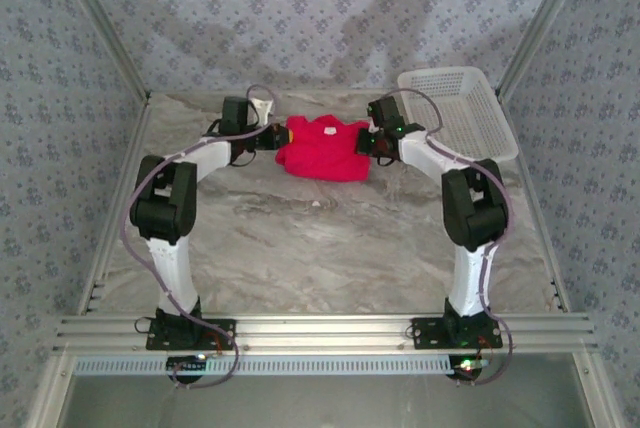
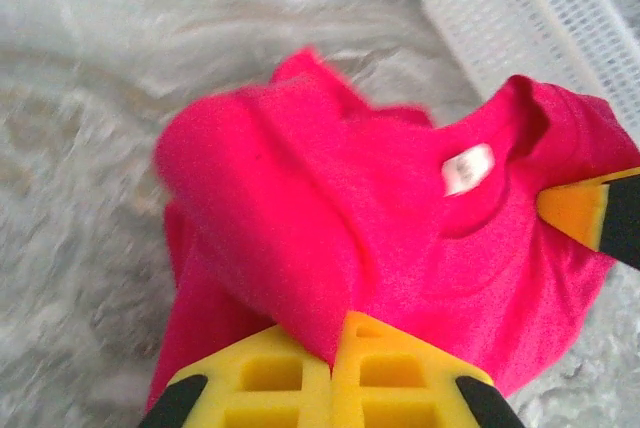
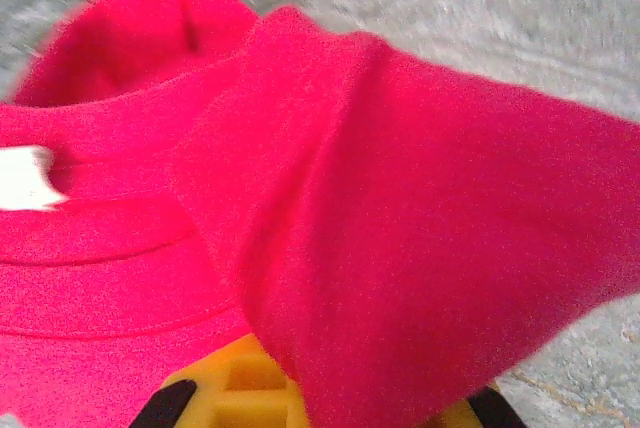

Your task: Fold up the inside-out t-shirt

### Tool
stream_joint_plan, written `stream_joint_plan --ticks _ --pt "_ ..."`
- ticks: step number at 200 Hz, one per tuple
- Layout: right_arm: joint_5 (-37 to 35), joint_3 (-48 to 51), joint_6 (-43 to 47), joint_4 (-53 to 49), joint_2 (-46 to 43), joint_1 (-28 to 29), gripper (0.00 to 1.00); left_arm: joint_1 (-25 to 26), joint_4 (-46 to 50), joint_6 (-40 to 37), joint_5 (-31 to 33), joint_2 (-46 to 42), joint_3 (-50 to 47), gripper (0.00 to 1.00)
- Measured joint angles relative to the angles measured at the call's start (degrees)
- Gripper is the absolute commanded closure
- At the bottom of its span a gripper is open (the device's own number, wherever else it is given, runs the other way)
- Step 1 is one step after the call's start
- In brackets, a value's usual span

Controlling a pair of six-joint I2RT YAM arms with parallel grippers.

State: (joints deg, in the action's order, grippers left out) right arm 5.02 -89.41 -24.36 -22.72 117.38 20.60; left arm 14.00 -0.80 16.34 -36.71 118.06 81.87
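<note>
Left gripper (image 2: pixel 335 353) jaws are pinched shut on the red inside-out t-shirt (image 1: pixel 322 148); right gripper (image 1: pixel 372 140) jaws clamp its opposite edge. It hangs bunched, far-centre over the surface (image 1: pixel 300 238). Likely spreading before folding: next, let go with both grippers. 2 grippers, 1 t-shirt, 1 basket (image 1: pixel 465 113).

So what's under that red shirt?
The shirt is bunched over the marbled table, gripped by the left pincer and the right pincer. Bare table shows around its edges; anything beneath the folds is covered.
</note>
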Motion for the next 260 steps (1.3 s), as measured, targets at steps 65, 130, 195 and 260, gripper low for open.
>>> stream_joint_plan --ticks 65,130,195,260 --pt "5.55 -25.57 0.00 -4.37 20.79 -1.62 0.85 -1.38 7.89 -0.90 3.58 14.80 13.60 0.89" --pt "6.05 -21.86 0.15 -10.51 12.63 -1.62 0.39 -1.27 13.33 -1.88 8.94 9.25 13.75 0.47" --pt "5.70 -15.56 -6.67 -6.78 0.28 -1.14 0.62 9.01 5.92 0.92 16.96 -7.02 6.82 0.50" --pt "11.74 -23.98 -21.64 -1.95 21.62 -2.47 0.69 8.26 -6.12 13.16 12.48 12.15 8.28 0.48"
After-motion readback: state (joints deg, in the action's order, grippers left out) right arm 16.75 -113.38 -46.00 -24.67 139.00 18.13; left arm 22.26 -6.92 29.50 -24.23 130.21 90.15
